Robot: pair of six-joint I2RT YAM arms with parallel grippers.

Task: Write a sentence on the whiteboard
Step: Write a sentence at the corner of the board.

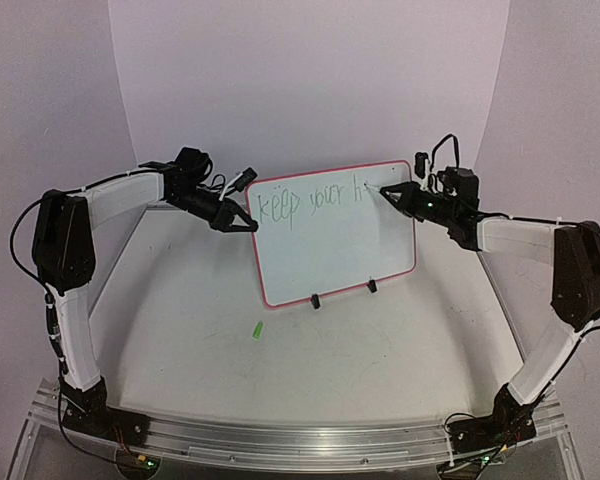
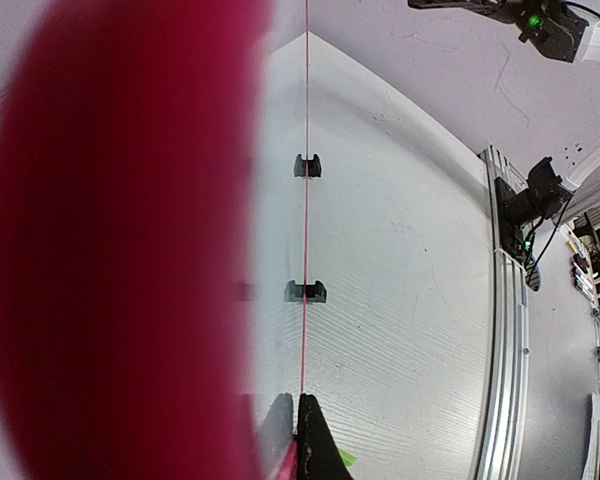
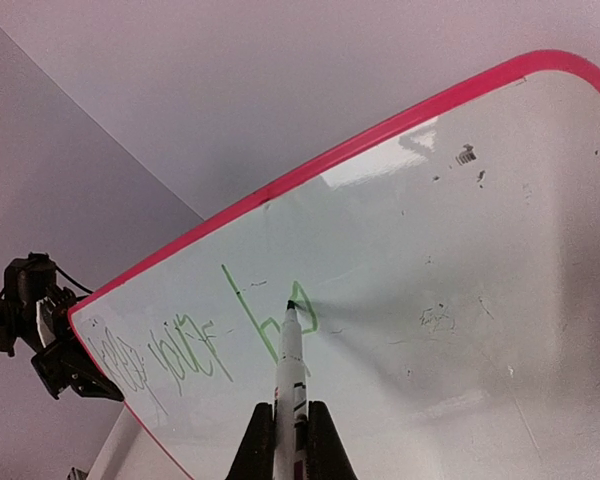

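Right by the left claw, a red blur swallows half the wrist view, and the board shows there only edge-on, as a thin line. The right claw and the marker are cut off at the bottom edge. From above, the writing ends against that claw, its last letter unreadable. A green speck on the table is too small to name.

Left arm rises from its base, elbow high, forearm reaching inward | left gripper clamped on the left edge of the whiteboard | right arm mirrors it, forearm angled inward | right gripper closed around a marker, tip on the board
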